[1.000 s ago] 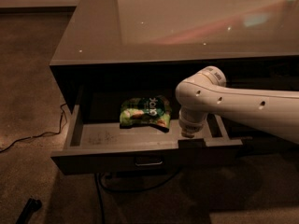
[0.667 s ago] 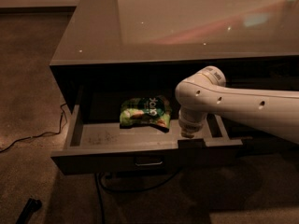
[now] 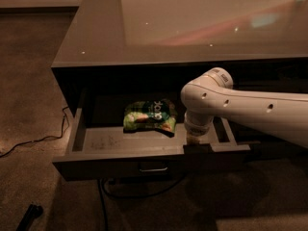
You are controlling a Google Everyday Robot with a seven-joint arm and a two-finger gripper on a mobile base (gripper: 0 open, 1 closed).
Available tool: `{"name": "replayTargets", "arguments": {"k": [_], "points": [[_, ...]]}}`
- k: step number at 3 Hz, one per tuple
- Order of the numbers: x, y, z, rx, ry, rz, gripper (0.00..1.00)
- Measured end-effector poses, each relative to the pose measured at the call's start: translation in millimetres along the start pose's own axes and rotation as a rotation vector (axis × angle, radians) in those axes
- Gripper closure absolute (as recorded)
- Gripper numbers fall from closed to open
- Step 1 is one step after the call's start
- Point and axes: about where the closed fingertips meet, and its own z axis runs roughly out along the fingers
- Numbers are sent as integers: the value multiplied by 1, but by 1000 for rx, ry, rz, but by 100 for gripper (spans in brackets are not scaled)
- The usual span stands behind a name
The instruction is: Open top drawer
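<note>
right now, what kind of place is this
Probably an office or break room: a glossy counter, bare floor with a cable, a snack bag in the open top drawer. The gripper sits at its front edge.

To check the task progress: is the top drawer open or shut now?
Open. The top drawer is pulled out, its grey floor and a green snack bag showing. The gripper is at its front edge.

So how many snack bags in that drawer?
1: green crinkly snack bag, centred in the open dark top drawer, left of the pincer at its front wall; the arm may hide more.
</note>
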Motion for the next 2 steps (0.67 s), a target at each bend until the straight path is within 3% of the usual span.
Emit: {"name": "replayTargets", "arguments": {"k": [1,2], "points": [[0,0,0,0,0,0,0],[0,0,0,0,0,0,0]]}}
